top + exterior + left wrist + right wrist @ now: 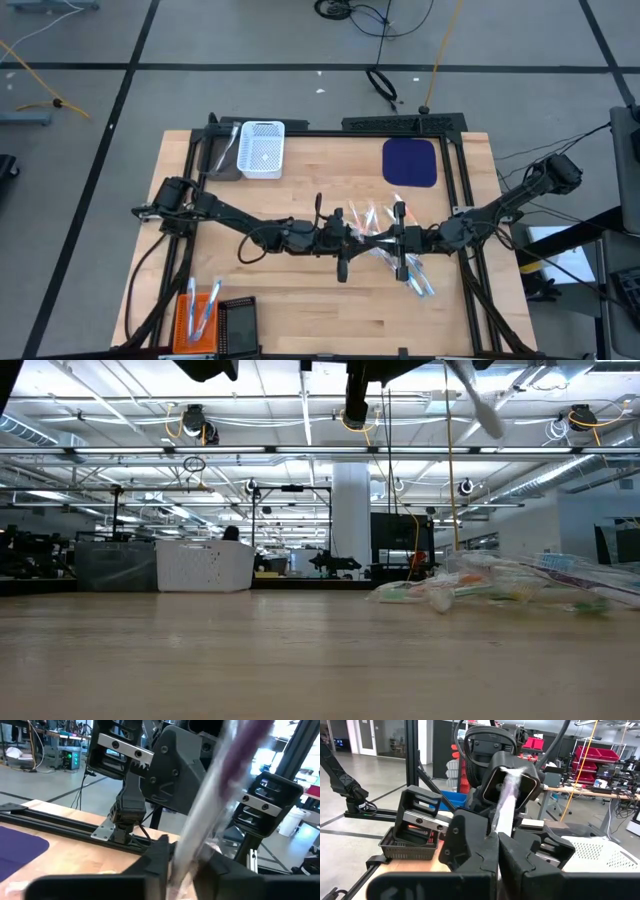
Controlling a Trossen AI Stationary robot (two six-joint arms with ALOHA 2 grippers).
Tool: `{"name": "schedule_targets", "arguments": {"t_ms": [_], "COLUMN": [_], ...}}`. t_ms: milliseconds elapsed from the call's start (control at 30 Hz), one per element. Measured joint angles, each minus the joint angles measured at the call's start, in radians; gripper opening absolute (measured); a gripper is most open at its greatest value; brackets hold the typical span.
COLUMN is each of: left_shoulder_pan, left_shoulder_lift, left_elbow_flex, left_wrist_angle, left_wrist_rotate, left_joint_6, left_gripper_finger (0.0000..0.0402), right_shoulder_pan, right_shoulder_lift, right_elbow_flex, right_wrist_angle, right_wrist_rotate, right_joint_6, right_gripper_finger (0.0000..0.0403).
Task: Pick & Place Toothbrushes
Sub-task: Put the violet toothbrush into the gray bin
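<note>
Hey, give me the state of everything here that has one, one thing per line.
Left gripper: shut on the wrapped toothbrush.
Right gripper: shut on that same toothbrush.
Wrapped toothbrush: held in the air.
Toothbrush pile: lying loose under the grippers.
Orange basket: holds toothbrushes.

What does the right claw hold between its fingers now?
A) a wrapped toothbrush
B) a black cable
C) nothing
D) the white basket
A: in the right wrist view the right claw is shut on a wrapped toothbrush that sticks up between its fingers.
</note>
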Motion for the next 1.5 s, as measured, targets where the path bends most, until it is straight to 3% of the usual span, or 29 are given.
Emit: {"name": "schedule_targets", "arguments": {"t_ms": [100,333,667,800,1100,1333,1500], "left_shoulder_pan": [0.0,0.0,-0.003,-0.018,-0.08,-0.217,-0.345], "left_shoulder_lift": [0.0,0.0,0.0,0.0,-0.147,-0.291,-0.34], "left_elbow_flex": [0.0,0.0,0.0,0.0,0.0,0.0,0.0], "left_wrist_angle": [-0.001,-0.011,-0.051,-0.109,-0.517,-0.832,-0.962], "left_wrist_rotate": [0.013,0.019,0.02,0.02,-0.069,-0.21,-0.301], "left_joint_6": [0.015,0.015,0.005,0.002,-0.103,-0.271,-0.403], "left_gripper_finger": [0.0014,0.0007,0.0007,0.0007,0.001,0.001,0.0006], "right_shoulder_pan": [0.0,0.0,0.0,0.0,0.0,0.0,0.0], "right_shoulder_lift": [0.0,0.0,0.0,0.0,-0.042,-0.055,-0.055], "right_elbow_flex": [0.0,0.0,0.0,0.0,0.0,0.0,0.0], "right_wrist_angle": [-0.006,-0.026,-0.035,-0.035,-0.117,-0.138,-0.139], "right_wrist_rotate": [0.0,-0.003,-0.001,0.0,0.002,0.001,0.001], "right_joint_6": [0.002,0.003,-0.006,-0.004,0.027,0.054,0.056], "right_gripper_finger": [0.0,0.001,0.0133,0.016,0.0157,0.0149,0.015]}}
